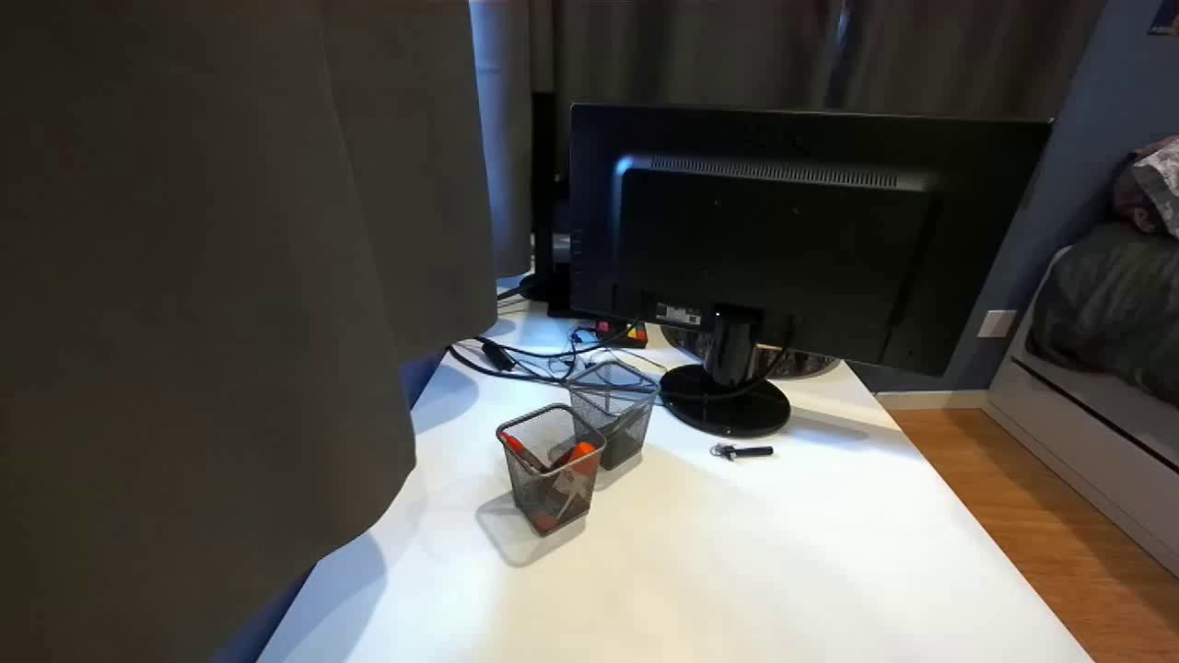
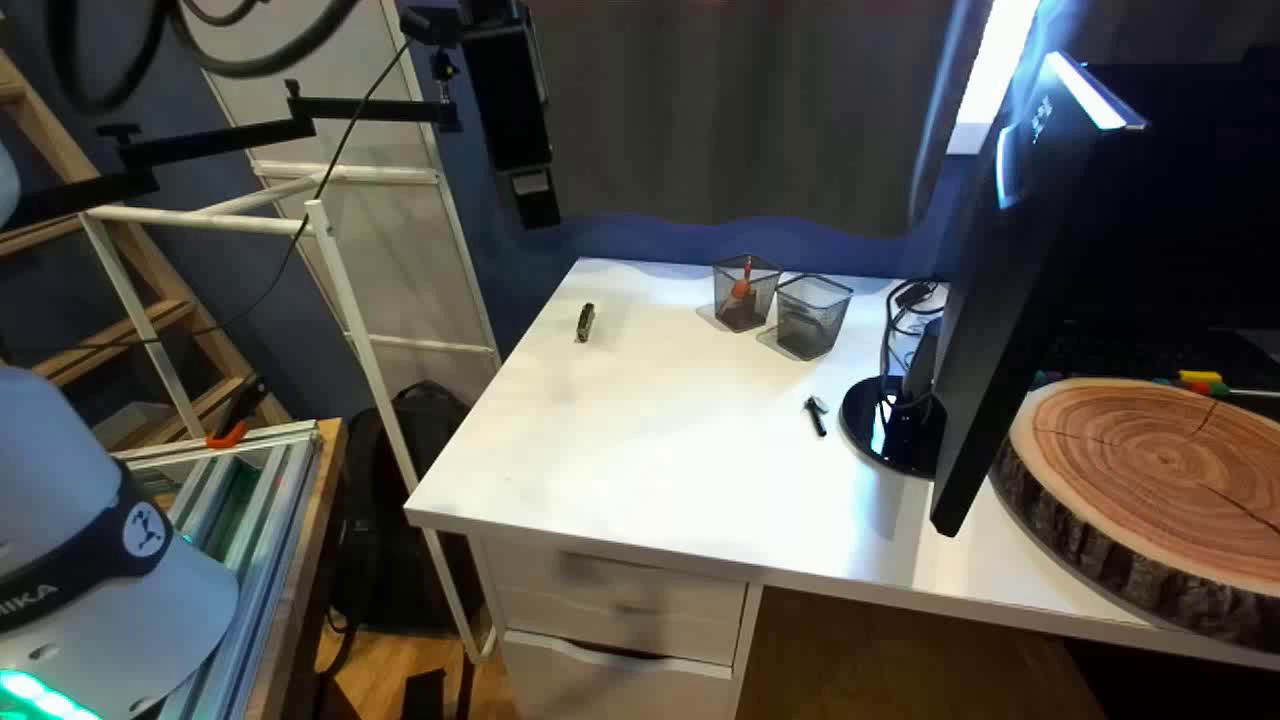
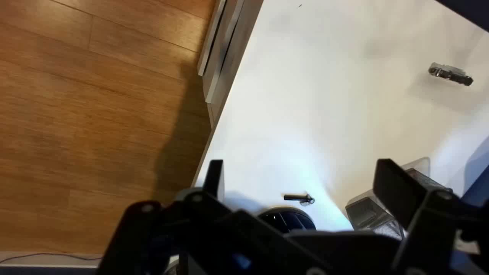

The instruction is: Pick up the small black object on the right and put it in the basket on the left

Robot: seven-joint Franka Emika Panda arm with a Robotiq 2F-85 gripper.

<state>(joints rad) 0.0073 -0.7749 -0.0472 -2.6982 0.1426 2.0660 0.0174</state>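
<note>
Find the small, slim, straight black rod (image 2: 818, 422) on the white desk (image 2: 650, 450), just beside the round, glossy black monitor base (image 2: 875, 437) but not touching it. Lies flat, nearer to the drawer-side edge (image 2: 620, 549) than to the curtain-side edge (image 2: 650, 265); carries at one end a loose-looking metallic ring piece (image 3: 306, 201). Close to the curtain-side edge, a dark wire-mesh basket (image 1: 530, 493) with orange things (image 1: 582, 457) inside and, just beside, a second dark wire-mesh basket (image 1: 634, 437); presumably intended the first, farther left in both exterior views, though cannot tell surely.

Notice in the wrist view the black fingers (image 3: 395, 189), wide apart and holding nothing.

Expect a light, stiff, hardly fragile object, perhaps smooth and inclined to roll. Take hold at the middle of the plain black part, across the narrow width, away from the ring piece, likely to swing. Turn the fingers beforehand: in the wrist view, closing direction along the rod's length.
</note>
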